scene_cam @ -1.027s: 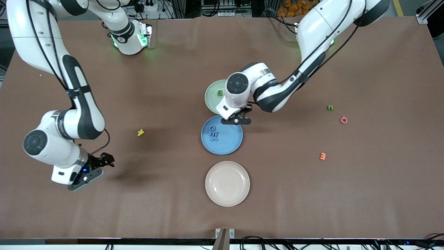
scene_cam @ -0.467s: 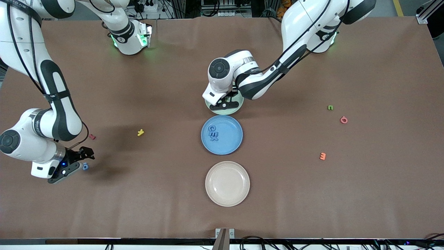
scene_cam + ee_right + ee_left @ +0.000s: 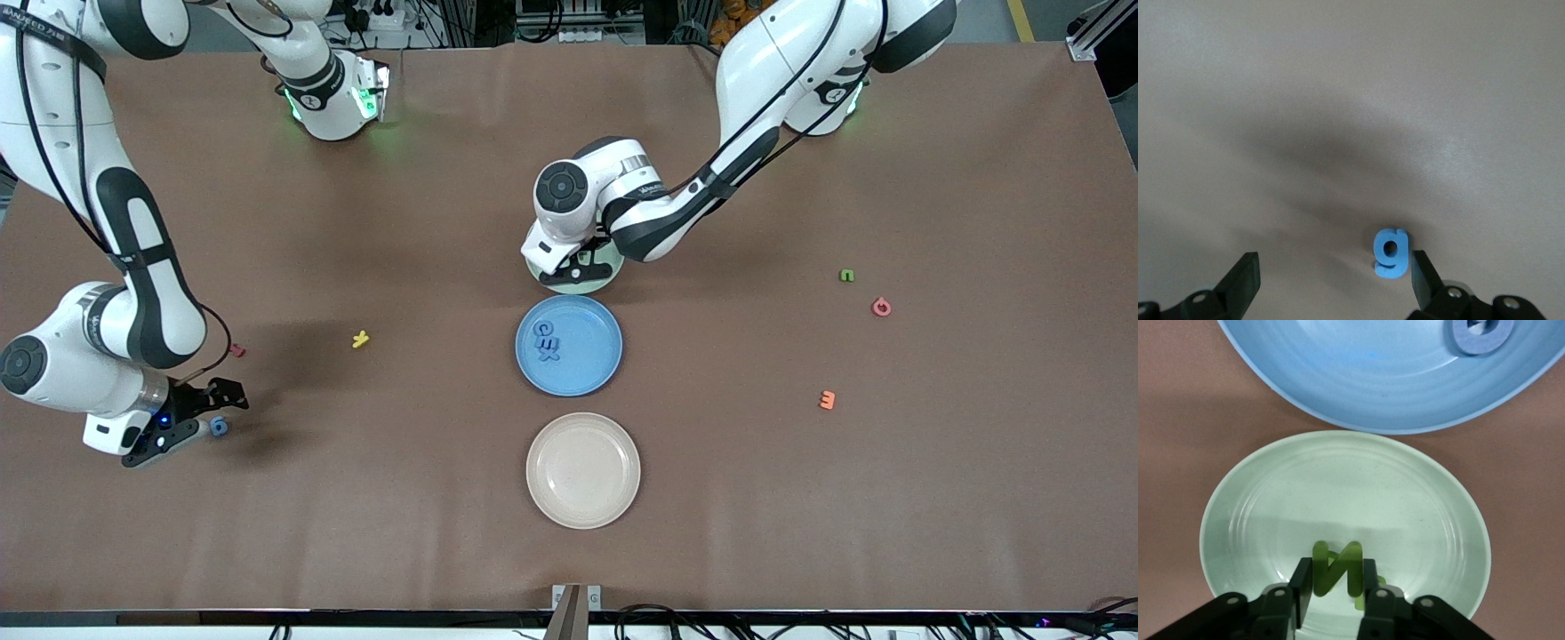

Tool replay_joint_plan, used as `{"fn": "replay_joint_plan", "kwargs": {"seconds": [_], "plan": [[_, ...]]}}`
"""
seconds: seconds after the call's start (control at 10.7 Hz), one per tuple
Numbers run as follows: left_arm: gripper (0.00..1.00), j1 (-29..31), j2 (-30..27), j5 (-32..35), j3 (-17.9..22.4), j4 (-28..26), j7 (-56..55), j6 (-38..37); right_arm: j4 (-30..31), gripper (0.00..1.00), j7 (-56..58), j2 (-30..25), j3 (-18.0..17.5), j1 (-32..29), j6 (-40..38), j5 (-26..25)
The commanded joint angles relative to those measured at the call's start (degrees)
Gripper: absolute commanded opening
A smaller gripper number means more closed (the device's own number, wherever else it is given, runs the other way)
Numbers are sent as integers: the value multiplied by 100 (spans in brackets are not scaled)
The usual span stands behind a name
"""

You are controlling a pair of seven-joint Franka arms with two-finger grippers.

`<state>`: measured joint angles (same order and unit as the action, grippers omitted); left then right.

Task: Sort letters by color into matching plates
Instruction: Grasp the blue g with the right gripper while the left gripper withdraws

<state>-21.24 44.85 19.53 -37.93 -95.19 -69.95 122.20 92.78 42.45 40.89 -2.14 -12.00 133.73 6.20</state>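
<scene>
Left gripper, low centre of the left wrist view: fingers clamped on a green letter N, held upright over the pale green plate. Another green piece peeks out under and beside the N; its shape is mostly hidden. In the front view my left gripper sits just above the frame's centre, covering most of the green plate.

Risk here: the N is upright, so on release it may tip onto the hidden green piece and settle crooked, or cling to a pad and lift away with me. The blue plate is just beside this one; any drift toward it before letting go puts green on blue.

Right gripper, bottom of the right wrist view: fingers spread wide, nothing held. The blue letter g lies flat on the brown table, close against one finger, well off-centre between the two. In the front view my right gripper is at lower left, the g at its tip.

Risk here: closing as I stand, the near finger shoves the g sideways, or pinches only its edge so it twists out. A small red letter lies nearby. One green letter waits at right.
</scene>
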Motion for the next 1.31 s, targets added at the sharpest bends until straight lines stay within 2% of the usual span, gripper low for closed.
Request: {"fn": "replay_joint_plan", "kwargs": {"seconds": [0.0, 0.28, 0.56, 0.75, 0.84, 1.03, 1.21], "plan": [[100, -47, -63, -37, 40, 106, 52, -3, 12, 100, -254, 112, -50, -101, 136, 136], [100, 242, -501, -28, 31, 88, 191, -352, -32, 100, -308, 191, 108, -39, 145, 57], [100, 761, -1309, -107, -4, -26, 1157, -1476, -41, 100, -308, 305, 161, -22, 284, 57], [100, 1181, -1976, -124, -13, -480, 1587, -1603, -41, 100, -308, 393, 170, 5, 460, 57], [100, 1427, -2241, -133, -22, -657, 1842, -1603, -41, 92, -299, 393, 170, 14, 461, 48], [100, 2042, -2402, -142, -318, -756, 2011, -1603, -49, 64, -272, 393, 170, 31, 461, -22], [100, 2946, -2428, -142, -845, -764, 2134, -1603, -49, 50, -238, 384, 205, 31, 452, -48]]}}
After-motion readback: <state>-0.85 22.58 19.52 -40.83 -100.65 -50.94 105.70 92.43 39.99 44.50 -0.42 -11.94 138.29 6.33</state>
